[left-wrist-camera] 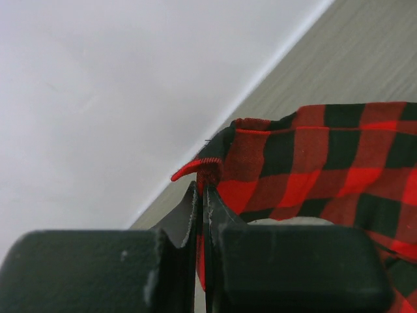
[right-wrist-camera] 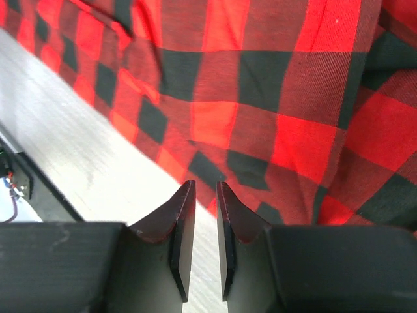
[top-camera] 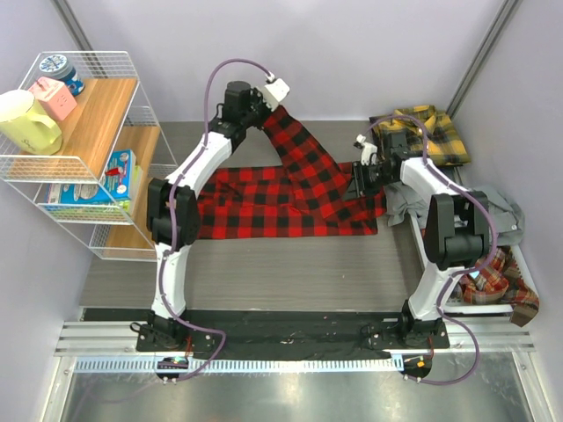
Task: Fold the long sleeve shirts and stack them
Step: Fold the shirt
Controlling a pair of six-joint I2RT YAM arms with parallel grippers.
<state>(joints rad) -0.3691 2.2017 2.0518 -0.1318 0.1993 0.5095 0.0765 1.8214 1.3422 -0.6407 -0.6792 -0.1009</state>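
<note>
**Sleeve up, check shirt mid-fold**

The left end effector (left-wrist-camera: 201,190) is clamped on a cuff of the red-and-black check shirt (top-camera: 290,198), the sleeve hoisted toward 12 o'clock. The body lies flat mid-surface (top-camera: 264,264). The right end effector (right-wrist-camera: 205,189) hovers at the shirt's 3 o'clock edge, jaws a sliver apart with nothing between them. It's soft, light flannel that will likely sag and drag, so cuffs and hemmed edges look the surest holds.
</note>
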